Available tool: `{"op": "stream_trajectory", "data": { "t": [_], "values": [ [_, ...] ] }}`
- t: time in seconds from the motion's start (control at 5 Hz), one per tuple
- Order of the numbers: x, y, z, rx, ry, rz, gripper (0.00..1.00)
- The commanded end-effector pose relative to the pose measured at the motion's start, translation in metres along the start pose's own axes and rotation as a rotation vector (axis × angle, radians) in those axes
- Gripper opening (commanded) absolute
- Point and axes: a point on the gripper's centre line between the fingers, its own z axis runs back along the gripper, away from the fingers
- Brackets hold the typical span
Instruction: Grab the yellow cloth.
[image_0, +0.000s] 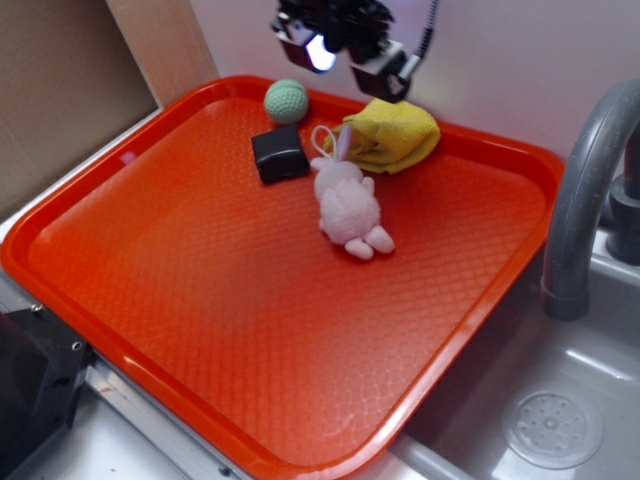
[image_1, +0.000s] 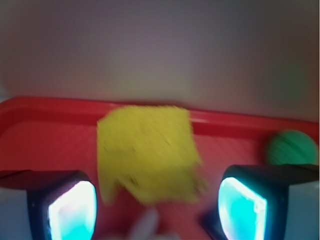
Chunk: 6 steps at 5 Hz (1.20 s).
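Entry: approach phase, grasp not yet made.

My gripper (image_0: 347, 50) hangs above the far edge of the red tray (image_0: 200, 260), at about 12 o'clock of the tray in the exterior view. My 2 fingers (image_1: 70, 210) are spread wide apart with nothing between them; the wrist view shows 1 lit pad at each lower corner and the cloth's near part and the bunny's ear in the gap.

The yellow cloth (image_0: 393, 135) lies bunched and folded near the tray's far rim, just below me and slightly toward 3 o'clock. In the wrist view it sits mostly ahead of the gap, centred a little toward the left pad, though that picture is blurred.

Neighbours: the pink plush bunny (image_0: 348, 205) lies at the cloth's 7 o'clock, its ear end touching or nearly touching the fabric; I cannot tell which. The black block (image_0: 279, 155) is at the cloth's 9 o'clock, near but apart. The green knitted ball (image_0: 286, 101) is at 10 o'clock, well apart.

Risks, as I judge them:
1. Descending too close to the bunny side could catch its ears along with the fabric.
2. The cloth is close to the rim; a finger landing on the rim would block closure.
3. Pinching only 1 loose fold may let the bundle slip out on lift.
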Motion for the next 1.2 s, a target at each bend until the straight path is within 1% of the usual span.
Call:
{"op": "stream_trajectory", "data": {
  "t": [0.0, 0.2, 0.4, 0.6, 0.8, 1.0],
  "values": [
    [0.016, -0.03, -0.028, -0.062, 0.041, -0.165, 1.0],
    [0.016, -0.041, -0.051, 0.074, 0.068, -0.16, 1.0],
    [0.014, -0.04, -0.053, 0.168, 0.062, -0.134, 0.0],
    [0.001, -0.032, -0.03, 0.168, 0.03, -0.128, 0.0],
    [-0.019, -0.022, 0.025, 0.125, 0.033, -0.051, 0.0],
    [-0.048, 0.003, 0.078, -0.091, 0.022, -0.059, 0.0]
  ]
}}
